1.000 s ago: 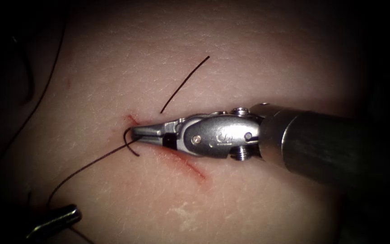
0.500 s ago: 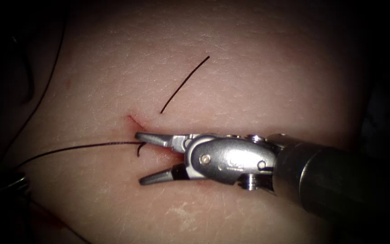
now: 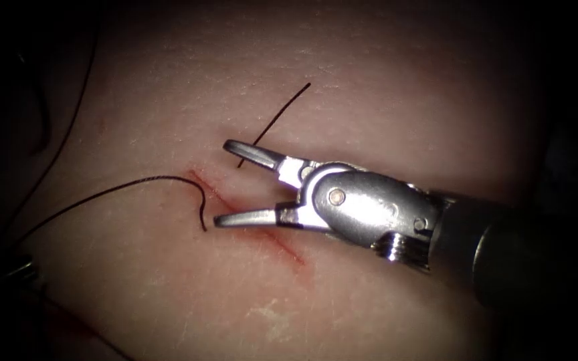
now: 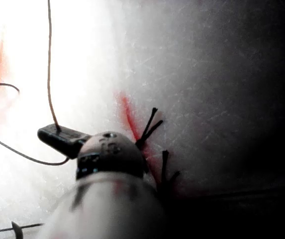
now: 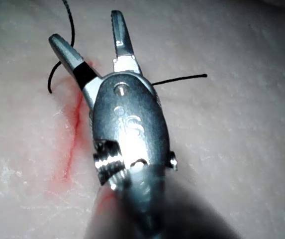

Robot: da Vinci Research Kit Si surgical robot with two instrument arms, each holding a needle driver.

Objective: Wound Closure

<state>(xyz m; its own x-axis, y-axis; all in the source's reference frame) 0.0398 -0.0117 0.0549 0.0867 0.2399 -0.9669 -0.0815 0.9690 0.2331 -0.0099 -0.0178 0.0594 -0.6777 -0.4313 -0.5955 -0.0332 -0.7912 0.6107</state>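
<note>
My right tool (image 3: pixel 221 182) hangs just over the cut (image 3: pixel 282 244) in the tissue (image 3: pixel 369 87), jaws wide open and holding nothing. One jaw lies along the cut; the other rests over a loose cut end of thread (image 3: pixel 282 110) on the cut's right side. The long thread (image 3: pixel 135 182) arcs in from the left and goes into the skin beside the lower jaw. In the left wrist view my left tool (image 4: pixel 57 137) is shut on the thread (image 4: pixel 48 59). The right wrist view shows the open right tool (image 5: pixel 85 27) above the red cut (image 5: pixel 72 134).
Short stiff thread tails (image 4: pixel 149 124) stick up from the cut (image 4: pixel 127 114) beside the left tool. Another dark strand (image 3: pixel 78 100) runs down the tissue's far left. Red fluid marks the cut line.
The right jaws, shut on the thread at the cut a second ago, have opened and lifted up and to the right. The thread went slack, and now lies free of the right jaws.
</note>
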